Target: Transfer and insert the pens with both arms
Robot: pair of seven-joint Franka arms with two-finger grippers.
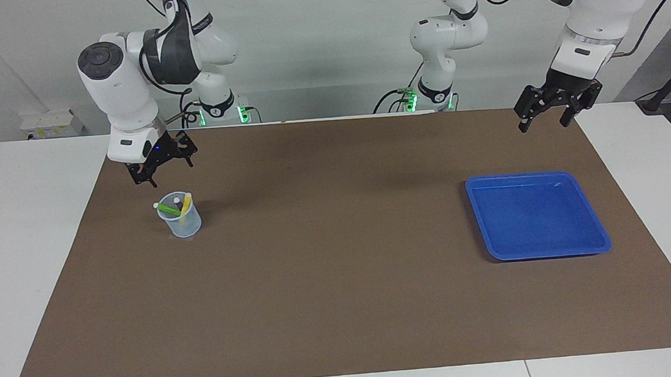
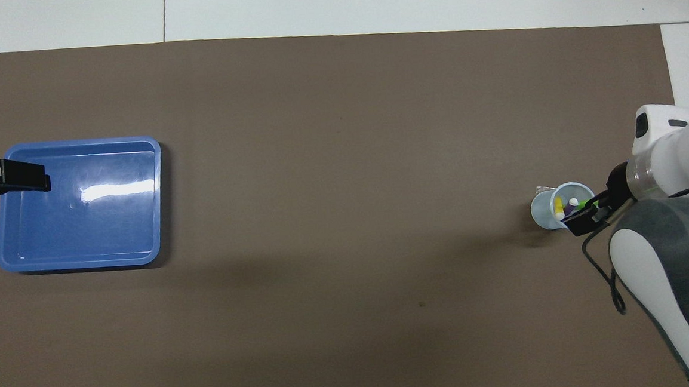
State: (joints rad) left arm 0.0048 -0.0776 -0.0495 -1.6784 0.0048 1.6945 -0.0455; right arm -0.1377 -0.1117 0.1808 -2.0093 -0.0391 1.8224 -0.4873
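Facing view had the right gripper [image 1: 160,161] hanging just above a clear cup [image 1: 180,216], fingers spread, holding nothing. Green pen [image 1: 168,208], yellow pen [image 1: 185,204] and purple pen [image 1: 178,205] stood in that cup. Left gripper [image 1: 551,111] waited open over the mat near the blue tray [image 1: 538,215].

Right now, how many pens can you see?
3, all standing together in the clear cup at the right arm's end of the table: green pen, yellow pen, purple pen. The blue tray holds none.
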